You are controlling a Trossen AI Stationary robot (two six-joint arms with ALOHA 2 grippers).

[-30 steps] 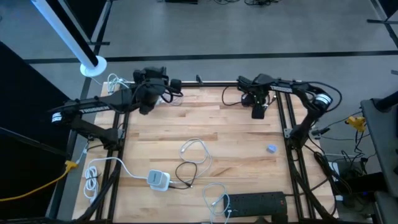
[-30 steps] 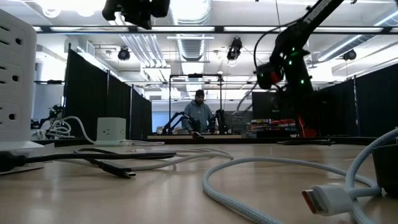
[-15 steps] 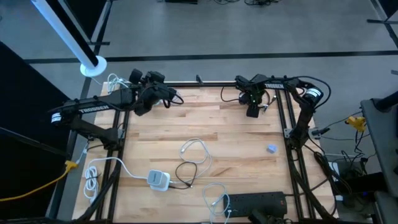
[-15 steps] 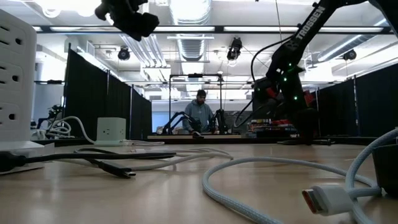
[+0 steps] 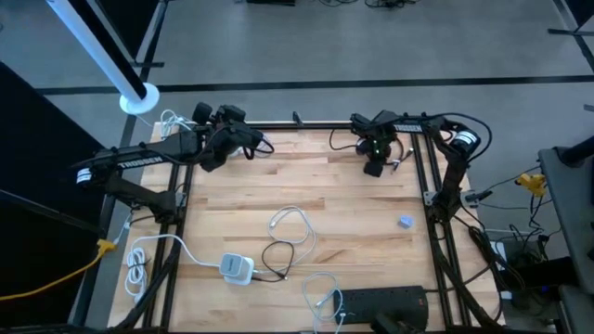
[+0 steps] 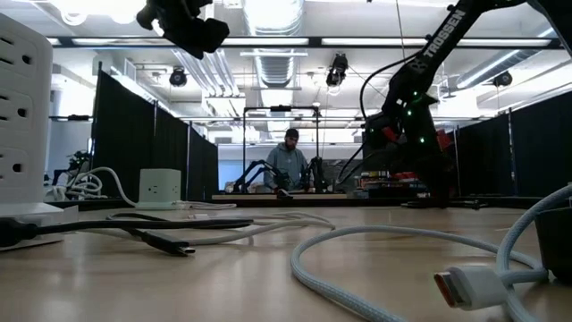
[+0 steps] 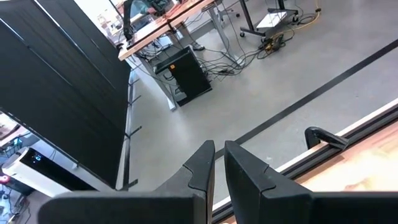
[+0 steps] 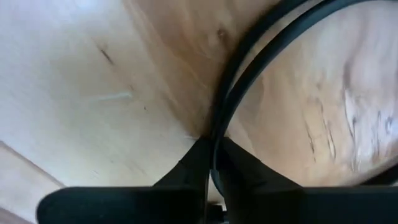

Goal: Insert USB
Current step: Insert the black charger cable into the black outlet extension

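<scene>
Since one second ago, both arms have stayed almost in place at the far edge of the table (image 5: pixel 371 223); the last half second shows almost no change. Left hand (image 5: pixel 206 160) hangs raised over the far left corner, fingers (image 7: pixel 202 163) narrow with a slim gap, empty. Right hand (image 5: pixel 373 168) sits low at the far right, fingers pressed together against a black cable (image 8: pixel 261 74). White USB plug (image 6: pixel 469 288) lies on the near edge beside the black power strip (image 5: pixel 385 301).
</scene>
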